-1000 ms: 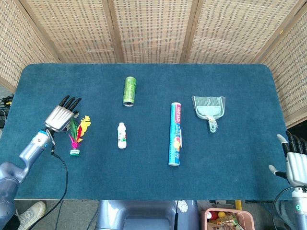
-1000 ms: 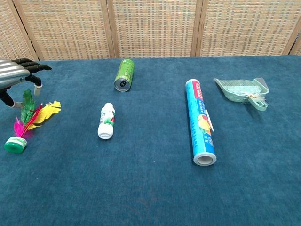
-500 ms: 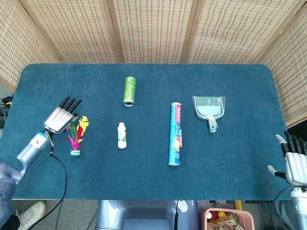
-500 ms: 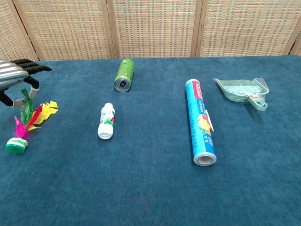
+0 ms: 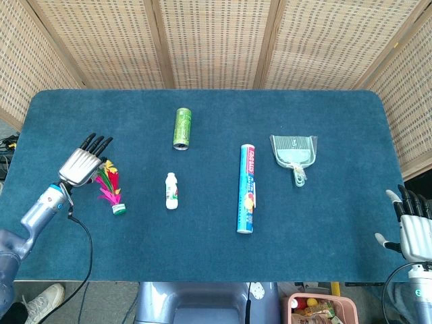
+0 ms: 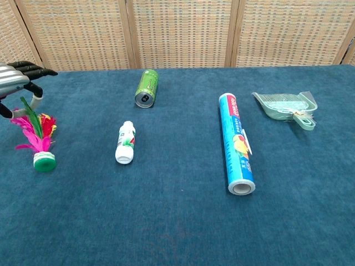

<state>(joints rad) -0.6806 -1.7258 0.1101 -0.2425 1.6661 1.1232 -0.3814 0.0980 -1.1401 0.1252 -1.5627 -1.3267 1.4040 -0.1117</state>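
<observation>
My left hand (image 5: pixel 82 165) hangs over the left part of the bench (image 5: pixel 202 250), its dark fingers (image 5: pixel 94 142) stretched out toward the far side and slightly apart. Under them is the feather shuttlecock (image 5: pixel 111 190). In the chest view my thumb is bent down against the tip of the green feather, but I cannot tell whether that feather is pinched or only touched. The shuttlecock's feathers, pink, red, yellow and green, fan out just below my palm, and its green and white base (image 6: pixel 44 161) sits on the bench on the near side, a little right of my hand.

To the right of the shuttlecock lies a small white bottle (image 5: pixel 172 190) on its side, cap toward the far edge. Farther off, beyond the bottle, a green can (image 5: pixel 182 127) lies with its open end facing near. Right of the middle is a long blue roll (image 5: pixel 246 188), lying near to far. Beyond it to the right is a pale green dustpan (image 5: pixel 294 152) with its handle pointing near.

My right hand (image 5: pixel 415 226) is at the near right corner, just off the bench edge, well apart from all the things. Its fingers point toward the far side and stand apart, holding nothing.
</observation>
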